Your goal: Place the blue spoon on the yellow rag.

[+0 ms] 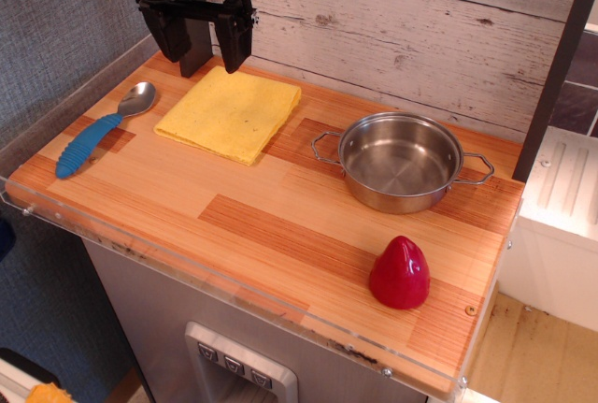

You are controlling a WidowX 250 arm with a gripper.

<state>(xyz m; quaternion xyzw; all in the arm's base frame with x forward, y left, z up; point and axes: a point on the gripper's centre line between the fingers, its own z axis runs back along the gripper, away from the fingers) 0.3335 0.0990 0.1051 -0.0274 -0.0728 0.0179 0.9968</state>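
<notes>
At the back-left corner of the wooden bench (280,225), the black claw (204,48) hangs released and empty, its two fingers spread apart above the far edge of the yellow rag (229,113). The blue spoon (101,130) lies untouched near the left edge, just beside the rag but apart from it, its shiny metal bowl pointing toward the back wall and its ribbed blue handle running down toward the front-left corner. A steel pot (400,160) with two loop handles stands toward the right edge, well apart from the rag, and a red cone-shaped object (400,273), perhaps a toy strawberry, sits near the front-right corner.

The pickup, by the look of it, has not begun. To do it well, the claw would seem to need to travel left and forward to a spot over the thick ribbed handle, turn so its fingers straddle the handle across its width, and descend until they close around the handle's middle rather than the slick bowl, which looks likelier to slip. A low, thin utensil lying flat leaves little margin: stopping too high would miss it, and pressing too low risks scraping the bench. Only a short carry to the right remains afterwards.
</notes>
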